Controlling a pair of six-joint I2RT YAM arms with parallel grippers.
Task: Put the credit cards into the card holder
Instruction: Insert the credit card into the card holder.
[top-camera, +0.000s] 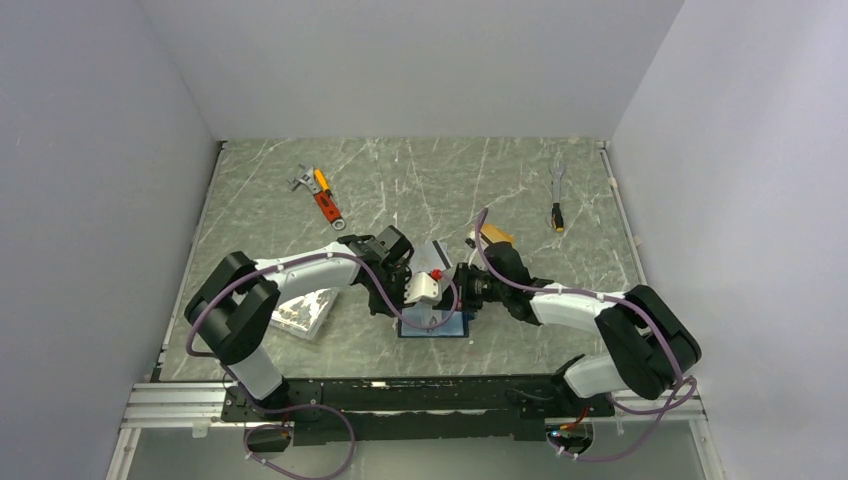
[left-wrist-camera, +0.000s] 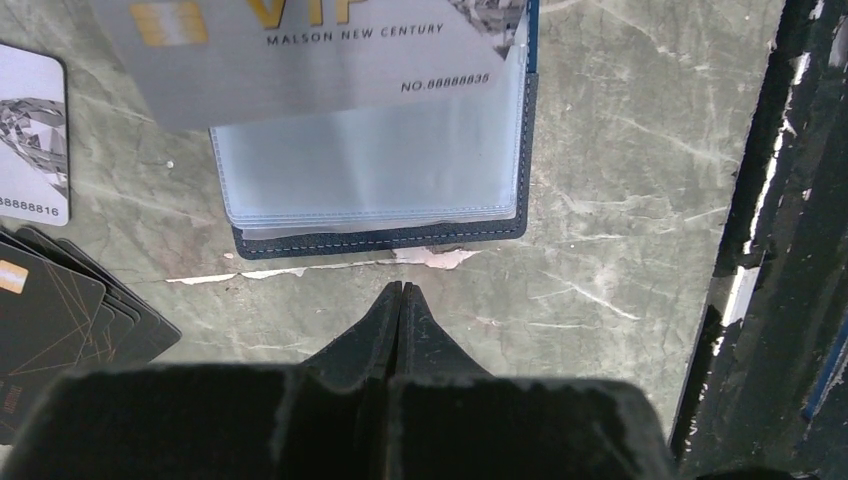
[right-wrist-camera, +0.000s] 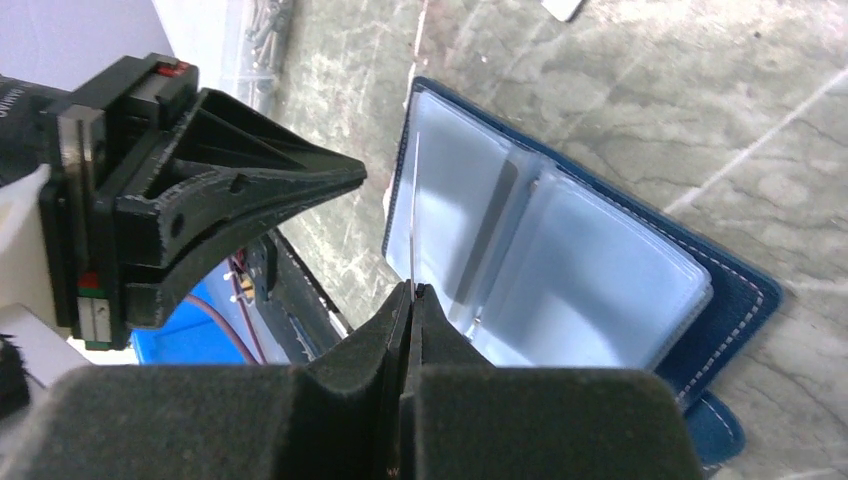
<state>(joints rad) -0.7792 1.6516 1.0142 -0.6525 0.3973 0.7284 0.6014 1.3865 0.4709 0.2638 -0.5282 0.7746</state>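
Observation:
The card holder (top-camera: 450, 328) (left-wrist-camera: 380, 240) (right-wrist-camera: 740, 290) lies open on the table, navy blue with clear pockets. My right gripper (top-camera: 458, 290) (right-wrist-camera: 412, 290) is shut on a silver-white credit card (left-wrist-camera: 300, 60) (right-wrist-camera: 413, 220), seen edge-on, whose far end is at the holder's left pocket. Just off the holder's left edge, my left gripper (top-camera: 405, 296) (left-wrist-camera: 401, 288) (right-wrist-camera: 355, 175) is shut and holds nothing. Another silver-white card (left-wrist-camera: 30, 130) and fanned black cards (left-wrist-camera: 50, 310) lie beside it. An orange-gold card (top-camera: 497, 236) lies behind the right arm.
A clear plastic box (top-camera: 300, 312) of small parts sits by the left arm. An orange-handled wrench (top-camera: 322, 195) lies at the back left and a grey tool (top-camera: 557, 195) at the back right. The black front rail (left-wrist-camera: 760, 250) borders the table close to the holder.

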